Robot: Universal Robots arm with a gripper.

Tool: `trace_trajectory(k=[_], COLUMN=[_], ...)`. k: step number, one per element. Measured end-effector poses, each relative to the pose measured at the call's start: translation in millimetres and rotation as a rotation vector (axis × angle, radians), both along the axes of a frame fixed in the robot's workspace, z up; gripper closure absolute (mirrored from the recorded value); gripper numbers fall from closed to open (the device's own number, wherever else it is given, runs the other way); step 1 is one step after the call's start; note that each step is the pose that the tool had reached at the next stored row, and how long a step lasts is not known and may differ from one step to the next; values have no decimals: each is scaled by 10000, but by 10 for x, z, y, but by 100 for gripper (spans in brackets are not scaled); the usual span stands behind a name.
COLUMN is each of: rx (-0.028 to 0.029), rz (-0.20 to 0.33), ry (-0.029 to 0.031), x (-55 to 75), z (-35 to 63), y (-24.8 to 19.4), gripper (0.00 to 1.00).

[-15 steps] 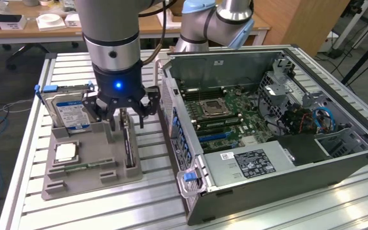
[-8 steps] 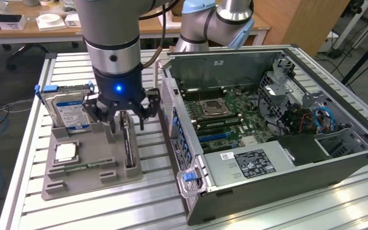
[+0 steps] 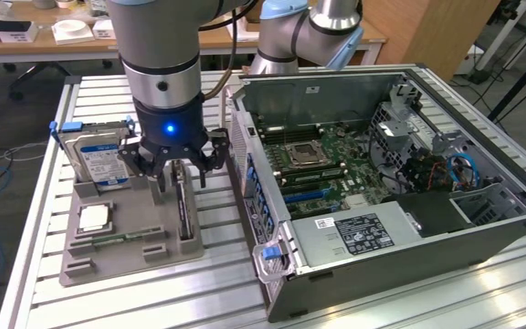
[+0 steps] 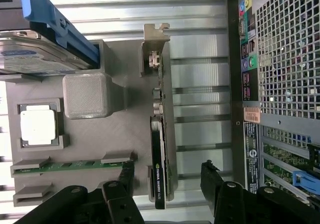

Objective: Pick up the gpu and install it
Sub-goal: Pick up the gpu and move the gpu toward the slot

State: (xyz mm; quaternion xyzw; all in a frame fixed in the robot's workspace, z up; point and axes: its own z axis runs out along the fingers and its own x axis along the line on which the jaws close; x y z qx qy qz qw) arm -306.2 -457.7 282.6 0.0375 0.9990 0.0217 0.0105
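While the gpu (image 3: 183, 205) stands on edge in its slot in the grey holder tray (image 3: 121, 264), left of centre in the exterior view, the pick-up has not happened. The gripper (image 3: 173, 163) hangs directly above the card with its fingers spread wide and holds nothing. Lifting and installing are both undone, by my reading. The open computer case (image 3: 400, 226) fills the exterior view's right, its motherboard (image 3: 327, 161) exposed and its near wall just beside the tray. On the exterior view's left the hard drive (image 3: 98, 157) stands upright near the gripper, so room is tight on both flanks.

Seen from the wrist, the gpu (image 4: 161, 149) runs lengthwise along the holder tray (image 4: 127, 134) with its silver bracket (image 4: 155, 41) at the far end. The gripper (image 4: 167, 176) straddles the black cooler end, one finger (image 4: 125, 181) on each side, apart from the card. A raised grey block (image 4: 86, 94) sits between card and hard drive (image 4: 35, 53). The case's perforated rear panel (image 4: 285, 48) lies near the other finger, leaving a narrow strip of table (image 4: 200, 103).
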Motion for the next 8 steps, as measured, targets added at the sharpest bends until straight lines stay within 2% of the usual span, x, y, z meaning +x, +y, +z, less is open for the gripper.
trace_trajectory(k=[8], rx=[1], rz=[0], ry=[-1], x=[0], z=[-14], y=[0], gripper=[35])
